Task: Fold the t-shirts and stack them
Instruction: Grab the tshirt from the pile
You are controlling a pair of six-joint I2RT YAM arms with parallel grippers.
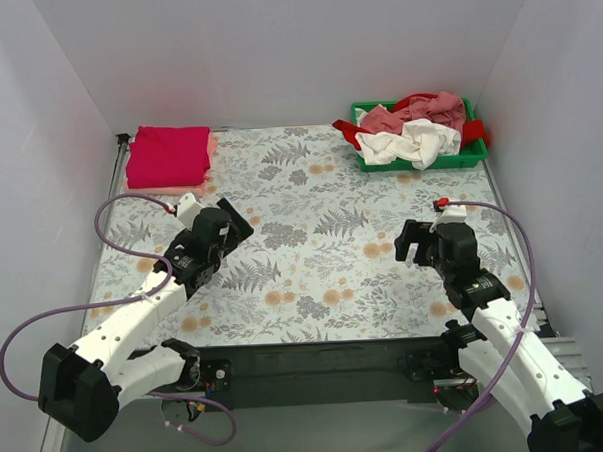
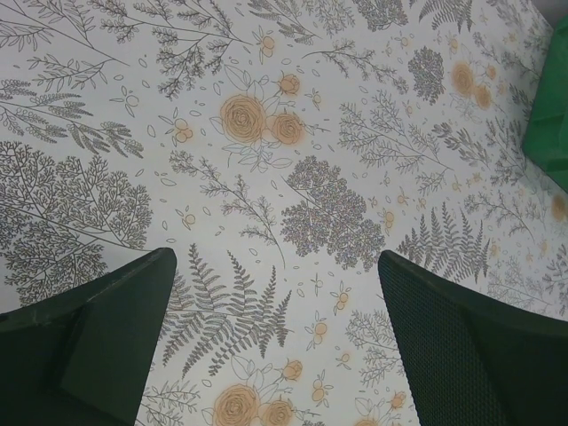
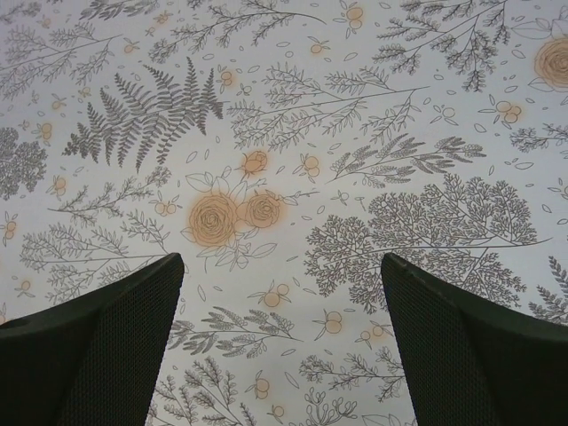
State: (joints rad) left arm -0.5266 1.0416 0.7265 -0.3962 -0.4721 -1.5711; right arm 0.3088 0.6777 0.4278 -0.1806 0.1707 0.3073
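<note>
A folded crimson t-shirt (image 1: pixel 167 154) lies on a pale pink one (image 1: pixel 210 150) at the far left of the table. A white t-shirt (image 1: pixel 410 142), a dusty pink one (image 1: pixel 432 110) and a red one (image 1: pixel 349 132) lie crumpled in the green tray (image 1: pixel 474 158) at the far right. My left gripper (image 1: pixel 239 220) is open and empty over the cover, left of middle; its fingers (image 2: pixel 98 346) frame bare cover. My right gripper (image 1: pixel 410 241) is open and empty over the cover at the right; its fingers (image 3: pixel 479 355) frame bare cover.
The floral-patterned table cover (image 1: pixel 322 245) spans the whole table between white walls. A corner of the green tray (image 2: pixel 550 115) shows at the right edge of the left wrist view. Purple cables loop beside both arms.
</note>
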